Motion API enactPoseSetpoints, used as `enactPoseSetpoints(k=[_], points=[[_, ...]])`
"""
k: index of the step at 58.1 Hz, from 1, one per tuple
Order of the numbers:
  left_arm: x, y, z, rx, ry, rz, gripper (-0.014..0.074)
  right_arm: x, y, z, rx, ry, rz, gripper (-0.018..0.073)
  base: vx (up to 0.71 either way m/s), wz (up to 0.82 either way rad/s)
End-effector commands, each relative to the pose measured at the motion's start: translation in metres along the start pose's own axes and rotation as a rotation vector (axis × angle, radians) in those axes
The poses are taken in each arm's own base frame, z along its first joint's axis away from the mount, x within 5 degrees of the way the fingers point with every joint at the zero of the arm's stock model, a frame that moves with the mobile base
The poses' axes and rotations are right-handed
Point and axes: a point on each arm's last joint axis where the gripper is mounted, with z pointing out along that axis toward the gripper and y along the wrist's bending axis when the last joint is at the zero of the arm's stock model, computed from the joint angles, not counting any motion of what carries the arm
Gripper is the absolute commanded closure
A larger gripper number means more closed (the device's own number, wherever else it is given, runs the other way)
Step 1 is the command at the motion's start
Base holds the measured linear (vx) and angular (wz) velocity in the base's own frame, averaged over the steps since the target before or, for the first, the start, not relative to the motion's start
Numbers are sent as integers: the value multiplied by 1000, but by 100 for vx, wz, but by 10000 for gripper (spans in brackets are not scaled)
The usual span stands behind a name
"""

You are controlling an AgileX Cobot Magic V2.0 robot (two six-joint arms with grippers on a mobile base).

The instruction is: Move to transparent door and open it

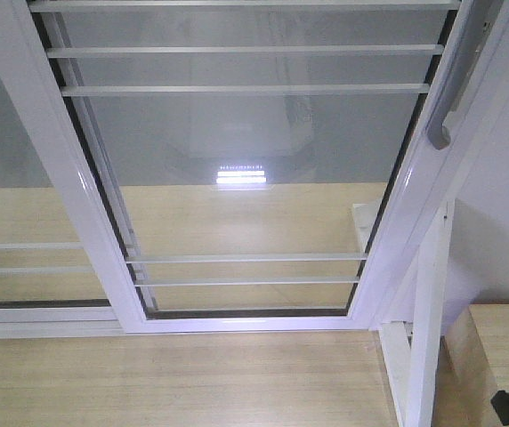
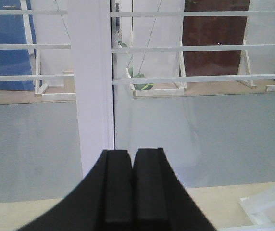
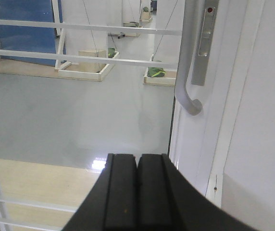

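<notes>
While left end effector point(image 2: 132, 155) and right end effector point(image 3: 137, 159) sit pressed together, lock plate point(image 3: 205, 45) seen only from right wrist.

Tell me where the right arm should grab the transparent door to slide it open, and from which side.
Probably the curved grey handle on the right frame of the transparent door, beside the lock plate. It runs upright and stands off the frame, so come straight in from the front with the right tool opened across it; it is shut now.
</notes>
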Motion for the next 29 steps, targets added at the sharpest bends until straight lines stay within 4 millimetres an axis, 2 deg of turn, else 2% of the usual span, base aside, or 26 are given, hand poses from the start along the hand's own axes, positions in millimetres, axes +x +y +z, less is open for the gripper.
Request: enactPoseSetpoints(k=[1, 29], points=[[-6, 1, -1, -3, -93, -8, 602, -7, -1, -1, 14, -91, 2, 562, 8, -4], [-5, 1, 0, -3, -83, -8, 602, -6, -1, 1, 13, -69, 2, 562, 1, 1]])
